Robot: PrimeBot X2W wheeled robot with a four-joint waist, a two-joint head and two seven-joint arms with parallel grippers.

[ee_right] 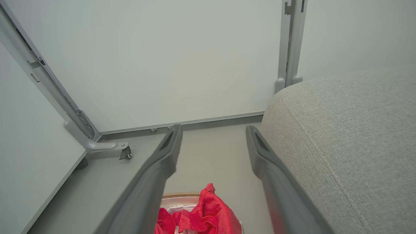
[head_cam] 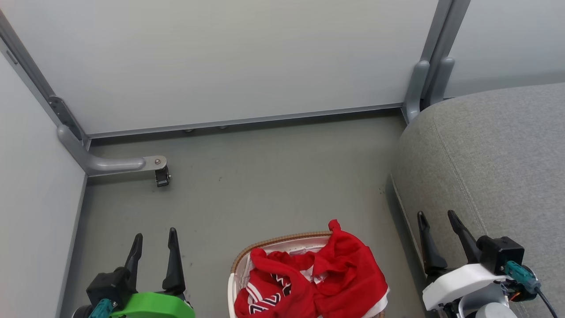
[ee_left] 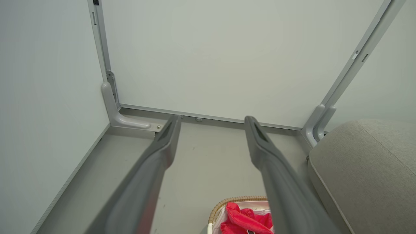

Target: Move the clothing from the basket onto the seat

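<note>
Floor (head_cam: pixel 273 176): bare grey, closed in by pale wall panels (head_cam: pixel 229 57) along the top and left of the head view. A grey bracket foot (head_cam: pixel 110 164) with a small dark caster (head_cam: pixel 162 177) juts out at the middle left.
Basket (head_cam: pixel 231 289): stands on the floor at the bottom centre of the head view and is cut off by the lower edge. It has a brown woven rim and a white wall.
Clothing (head_cam: pixel 344 274): bright red with white trim, heaped in the basket. One fold spills over the rim on the picture's right, and a black-and-white zigzag print shows near the bottom edge.
Seat (head_cam: pixel 494 154): large grey cushion on the right side, with a rounded corner and a stitched seam. It is near the basket, with a strip of floor between them.
Left gripper (head_cam: pixel 155 234): lower left, over bare floor and apart from the basket. Its fingers (ee_left: pixel 162 146) are spread wide with nothing between them.
Right gripper (head_cam: pixel 435 214): lower right, in front of the seat's edge. Its fingers are also spread wide and hold nothing.
</note>
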